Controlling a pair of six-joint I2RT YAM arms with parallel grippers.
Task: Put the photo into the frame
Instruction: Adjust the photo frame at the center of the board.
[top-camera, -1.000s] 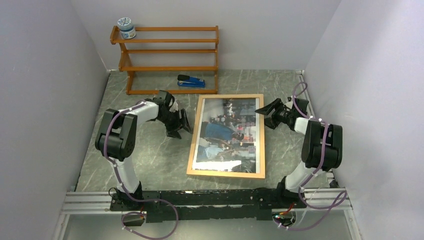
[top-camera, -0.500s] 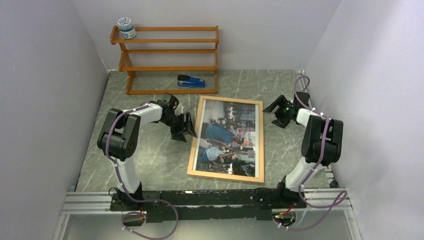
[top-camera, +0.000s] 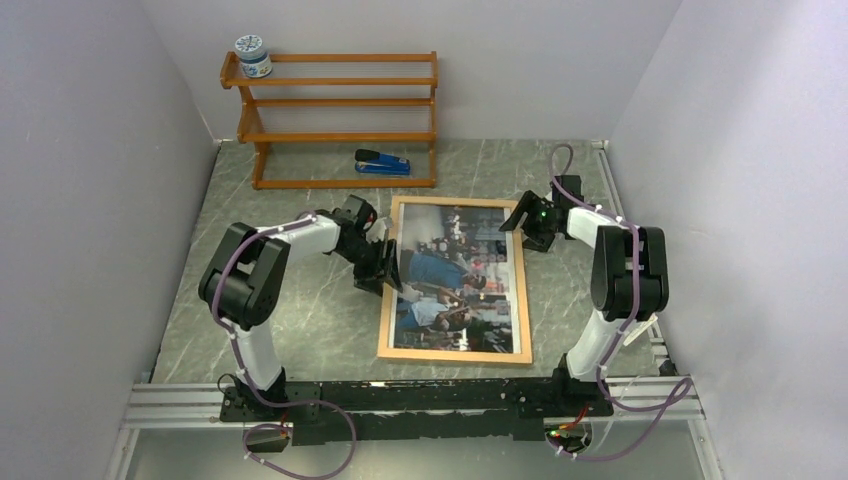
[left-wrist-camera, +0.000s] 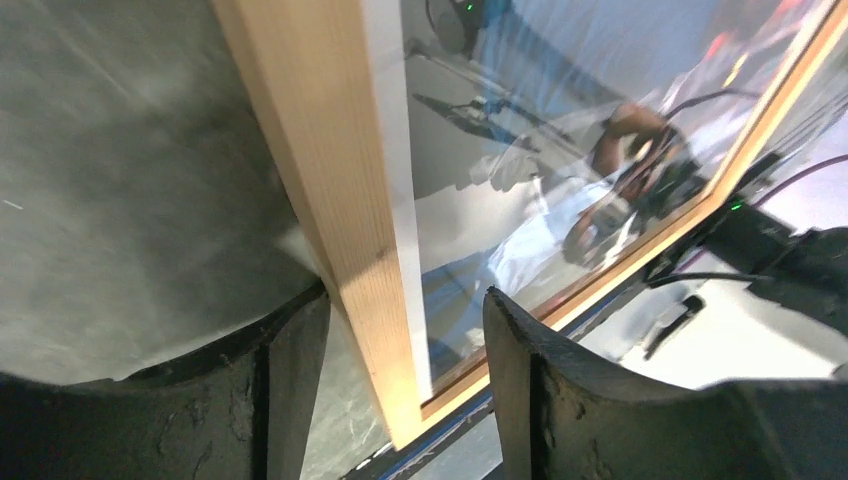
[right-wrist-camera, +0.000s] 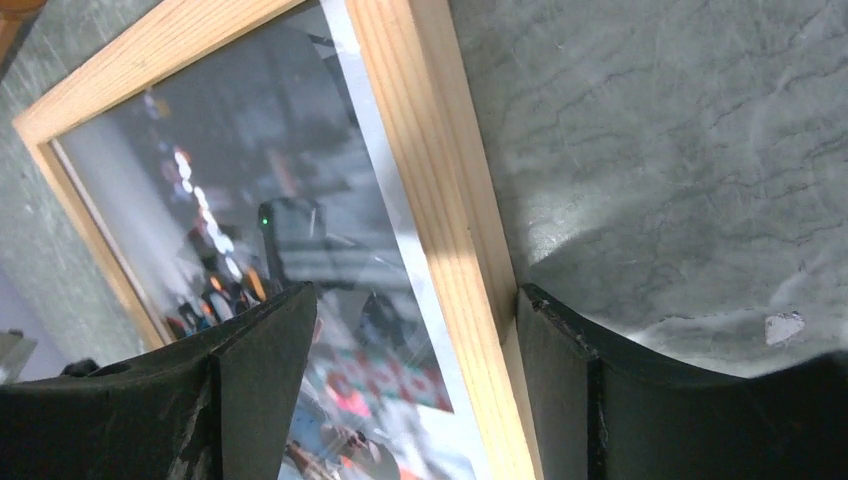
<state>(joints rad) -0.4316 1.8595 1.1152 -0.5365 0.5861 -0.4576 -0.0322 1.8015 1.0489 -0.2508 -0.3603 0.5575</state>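
Grey-green marbled desk (top-camera: 300, 330) carries everything between pale walls. At its far left stands an orange-brown wooden shelf rack (top-camera: 335, 100) of slatted tiers. Near the middle of the desk a large rectangular frame of thin light wood moulding (top-camera: 455, 355) lies flat, its long sides running away from the arm bases. Inside it, under the clear pane, sits the large glossy colour photo (top-camera: 460, 280), white-edged and showing figures on a street, one in blue; reflections streak the pane in both wrist views.

The left arm's black fingers (top-camera: 388, 270) stand apart astride the frame's left long rail, about halfway along it. One finger is outside against the wood, the other over the pane and clear of the moulding. The right arm's black fingers (top-camera: 524, 218) are likewise spread across the right rail near the far right corner, one over the pane and one over bare desk.

A blue and black stapler (top-camera: 382, 163) lies at the bottom of the rack, behind its lowest rail. A small white jar with a patterned lid (top-camera: 252, 56) stands on the left end of the rack's top shelf.
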